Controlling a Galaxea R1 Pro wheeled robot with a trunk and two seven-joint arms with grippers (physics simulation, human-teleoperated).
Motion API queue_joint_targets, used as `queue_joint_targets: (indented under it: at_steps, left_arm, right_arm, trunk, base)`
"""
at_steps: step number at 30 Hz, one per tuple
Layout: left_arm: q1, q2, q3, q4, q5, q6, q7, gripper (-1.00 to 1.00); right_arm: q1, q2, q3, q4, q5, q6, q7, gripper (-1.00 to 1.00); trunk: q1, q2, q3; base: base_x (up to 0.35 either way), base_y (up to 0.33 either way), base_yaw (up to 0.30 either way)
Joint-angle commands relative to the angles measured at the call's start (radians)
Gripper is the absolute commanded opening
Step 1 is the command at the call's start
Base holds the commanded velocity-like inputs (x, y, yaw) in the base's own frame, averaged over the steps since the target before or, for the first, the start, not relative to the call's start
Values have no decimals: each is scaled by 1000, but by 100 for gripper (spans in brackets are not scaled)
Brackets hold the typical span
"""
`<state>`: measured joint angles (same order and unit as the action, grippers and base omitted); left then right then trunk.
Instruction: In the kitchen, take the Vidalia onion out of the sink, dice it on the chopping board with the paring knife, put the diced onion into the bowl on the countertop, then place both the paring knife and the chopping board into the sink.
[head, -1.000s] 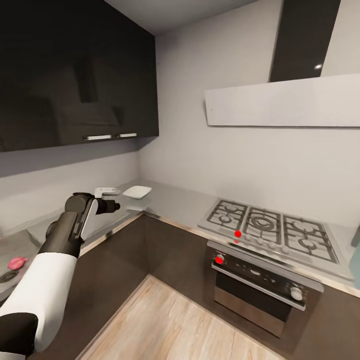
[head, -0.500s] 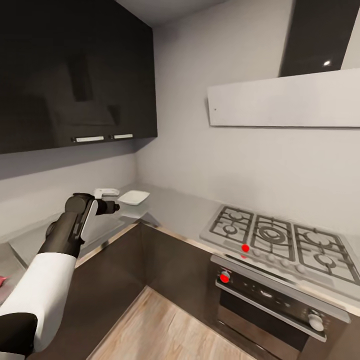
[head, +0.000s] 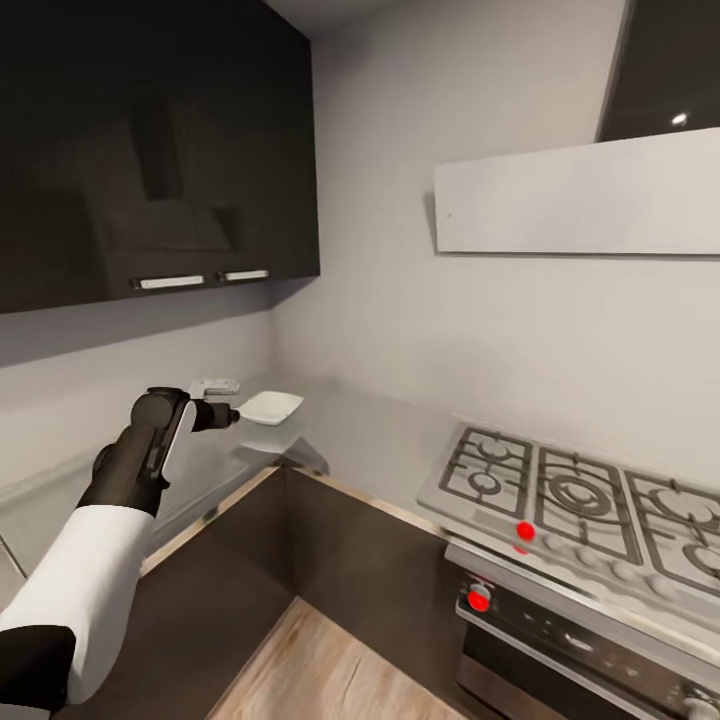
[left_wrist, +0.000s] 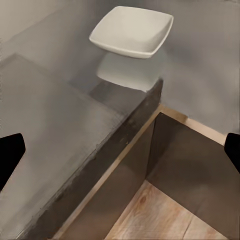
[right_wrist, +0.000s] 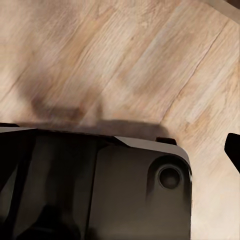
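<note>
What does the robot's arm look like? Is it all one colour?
No, it has several colours. In the head view the left arm has a fat, round white part, a black band nearer the body and a slimmer dark grey part toward the wrist, with a pale strip along its side. The left gripper has black fingers. No cables or markings can be made out.
</note>
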<state>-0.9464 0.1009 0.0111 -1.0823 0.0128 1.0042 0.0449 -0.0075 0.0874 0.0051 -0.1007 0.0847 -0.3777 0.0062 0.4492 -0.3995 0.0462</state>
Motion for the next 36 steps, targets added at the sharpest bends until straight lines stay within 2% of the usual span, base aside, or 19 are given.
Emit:
queue_joint_targets:
  at_steps: [1, 9, 20, 36]
  left_arm:
    - [0, 0, 0, -1, 2, 4, 4, 100]
    - [0, 0, 0, -4, -1, 2, 4, 100]
    - [0, 0, 0, -2, -2, 1, 4, 100]
    - [0, 0, 1, -8, -2, 2, 4, 100]
  right_arm:
    - [0, 0, 0, 1, 7, -2, -2, 100]
    - [0, -1, 0, 1, 7, -2, -2, 100]
    - [0, 0, 2, 1, 10, -4, 1, 100]
    - [-1, 0, 3, 1, 10, -4, 0, 100]
  trunk:
    - [1, 0, 0]
    - [1, 0, 0]
    - [1, 0, 0]
    - [1, 0, 0]
  base:
    - [283, 197, 0]
    - [265, 159, 0]
    - [41, 10, 0]
    - [223, -149, 0]
